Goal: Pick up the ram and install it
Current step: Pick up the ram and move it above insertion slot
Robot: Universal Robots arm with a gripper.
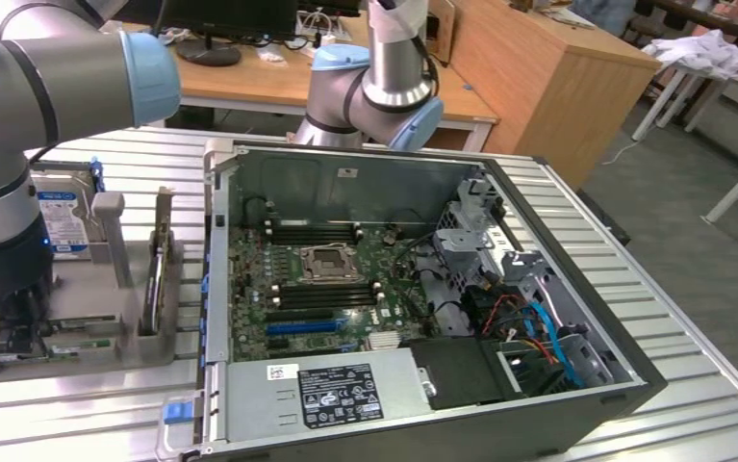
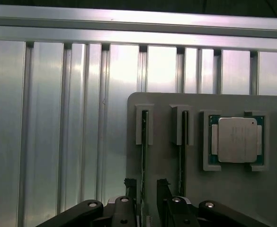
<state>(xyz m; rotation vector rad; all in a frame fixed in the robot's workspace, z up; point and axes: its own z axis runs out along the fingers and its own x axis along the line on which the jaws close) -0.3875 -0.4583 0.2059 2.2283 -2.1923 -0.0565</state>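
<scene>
A ribbed aluminium table (image 1: 87, 404) carried an open computer case (image 1: 599, 380) with its motherboard (image 1: 330, 279) exposed, and, toward the exterior view's left, a grey holder (image 2: 164, 101) with a hard drive (image 1: 67, 217) standing at its far end. In the wrist view the holder kept two sticks on edge in narrow slots, with a silver CPU (image 2: 236, 140) in a square pocket beside them. The gripper (image 2: 145, 184) hung low over the holder with its fingers (image 2: 129, 185) apart, one on each side of the ram (image 2: 144, 142), the stick farther from the CPU. The ram sat in its slot, not lifted; whether the fingers touched it could not be told.
</scene>
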